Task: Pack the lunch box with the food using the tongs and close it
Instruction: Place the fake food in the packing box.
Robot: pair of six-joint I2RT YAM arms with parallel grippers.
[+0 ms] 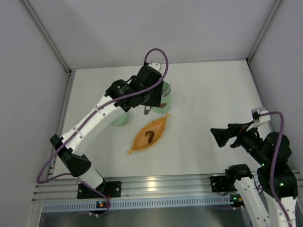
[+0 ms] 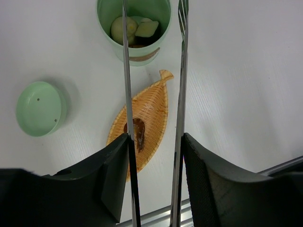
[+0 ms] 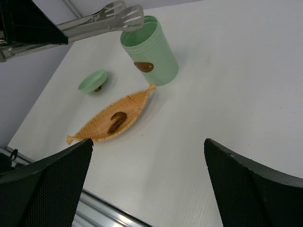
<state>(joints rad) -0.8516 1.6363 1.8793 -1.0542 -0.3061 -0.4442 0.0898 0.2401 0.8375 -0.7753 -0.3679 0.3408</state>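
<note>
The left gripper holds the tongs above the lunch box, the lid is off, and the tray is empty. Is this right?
Not quite. The tray is not empty: one dark brown piece lies on it, as the left wrist view shows. The left gripper holds the tongs above the lunch box, and the lid is off.

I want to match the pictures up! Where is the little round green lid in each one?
Top external: the round mint-green plastic lid sits left of centre, partly under the left arm.
Left wrist: the lid is at the left edge, mid-height.
Right wrist: the lid is upper left.
Shared landmark: the orange woven leaf-shaped tray, near the lid everywhere.
</note>
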